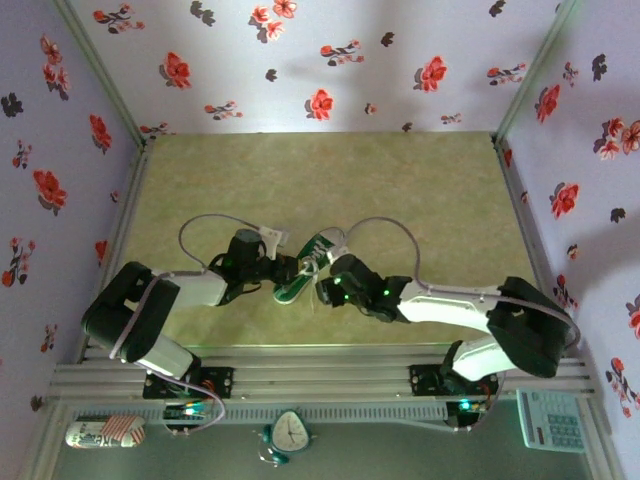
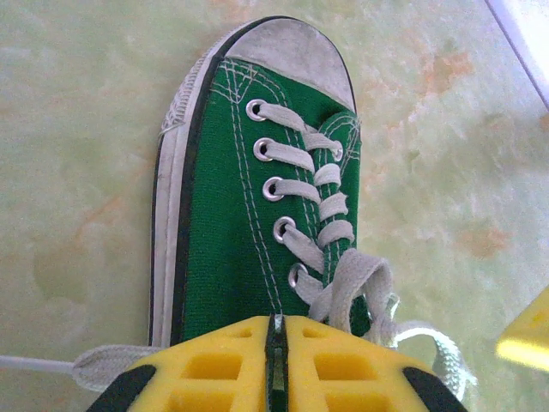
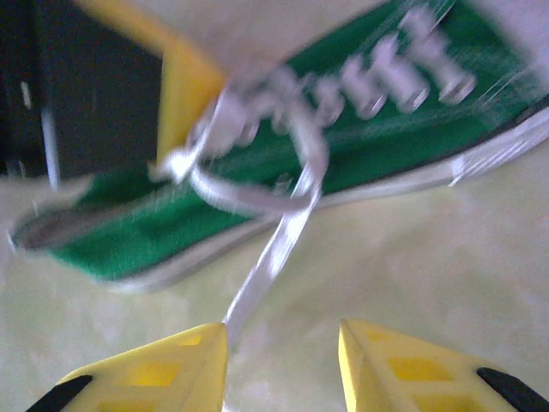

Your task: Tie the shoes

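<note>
Top external: the shoe (image 1: 305, 266) is lying at centre frame, its long axis running lower left to upper right. My left gripper (image 1: 284, 268) and right gripper (image 1: 324, 287) are flanking it closely.

Left wrist: my left gripper (image 2: 274, 343) is closed at the bottom edge, seemingly pinching the flat woven lace (image 2: 353, 283). Green canvas and a rubber toe cap are stretching upward.

Right wrist: my right gripper (image 3: 283, 343) is standing open, and a lace strand (image 3: 274, 249) is running down to one finger.

left arm (image 1: 150, 310), right arm (image 1: 470, 305): white shells, black joints | grey cables (image 1: 215, 216) looping off wrists | green lights (image 1: 345, 293) | jaws: yellow fingers (image 2: 360, 343), yellow tips, square recesses
</note>
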`<state>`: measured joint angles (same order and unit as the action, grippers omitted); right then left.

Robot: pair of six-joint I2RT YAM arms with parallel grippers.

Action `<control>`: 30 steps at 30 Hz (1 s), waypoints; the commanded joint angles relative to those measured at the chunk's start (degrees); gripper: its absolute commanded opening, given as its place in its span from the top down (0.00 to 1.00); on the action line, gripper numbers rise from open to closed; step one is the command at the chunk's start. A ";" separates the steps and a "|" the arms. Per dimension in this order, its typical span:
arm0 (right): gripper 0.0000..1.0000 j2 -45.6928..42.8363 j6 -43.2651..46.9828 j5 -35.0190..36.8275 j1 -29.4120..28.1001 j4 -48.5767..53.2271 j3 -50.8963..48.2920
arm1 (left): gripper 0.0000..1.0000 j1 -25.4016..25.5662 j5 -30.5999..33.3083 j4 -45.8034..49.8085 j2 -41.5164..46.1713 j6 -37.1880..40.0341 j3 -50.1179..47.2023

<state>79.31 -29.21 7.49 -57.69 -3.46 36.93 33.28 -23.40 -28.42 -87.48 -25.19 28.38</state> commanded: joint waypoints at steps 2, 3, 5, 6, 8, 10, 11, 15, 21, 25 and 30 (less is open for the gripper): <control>0.62 0.94 -9.22 1.51 3.54 -3.89 0.82 | 0.85 0.61 -0.82 -1.90 -0.32 -0.47 -0.22; 0.62 1.58 -10.91 0.29 4.15 -4.89 1.02 | 0.85 0.63 -0.84 -1.90 -0.37 -0.47 -0.17; 0.62 3.03 -13.94 -2.28 5.42 -7.56 1.28 | 0.85 0.64 -0.80 -2.07 -0.41 -0.54 -0.25; 0.62 3.57 -15.10 -3.37 6.00 -8.77 1.29 | 0.85 0.70 -0.82 -2.07 -0.45 -0.56 -0.25; 0.61 4.43 -16.07 -5.27 6.79 -10.86 1.29 | 0.85 0.72 -0.87 -2.07 -0.54 -0.59 -0.10; 0.61 5.06 -16.40 -7.00 7.27 -12.18 1.48 | 0.85 0.65 -1.00 -1.94 -0.54 -0.56 0.05; 0.60 5.32 -16.18 -7.71 7.40 -12.57 1.56 | 0.85 0.65 -0.95 -1.82 -0.50 -0.49 0.09; 0.62 7.44 -15.61 -11.13 7.35 -12.66 2.26 | 0.85 0.69 -0.97 -1.80 -0.51 -0.47 0.18; 0.64 9.98 -16.05 -11.45 7.33 -13.50 2.25 | 0.85 0.65 -1.00 -1.81 -0.52 -0.47 0.05; 0.66 11.04 -16.14 -10.57 7.35 -13.56 2.73 | 0.85 0.69 -0.97 -1.77 -0.50 -0.47 -0.04; 0.68 12.28 -16.14 -10.47 7.36 -14.59 3.35 | 0.85 0.65 -1.00 -1.64 -0.46 -0.43 0.09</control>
<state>90.48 -44.21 -3.25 -50.54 -16.32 38.46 33.28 -23.40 -28.56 -87.48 -25.19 28.38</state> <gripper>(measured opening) 0.320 0.146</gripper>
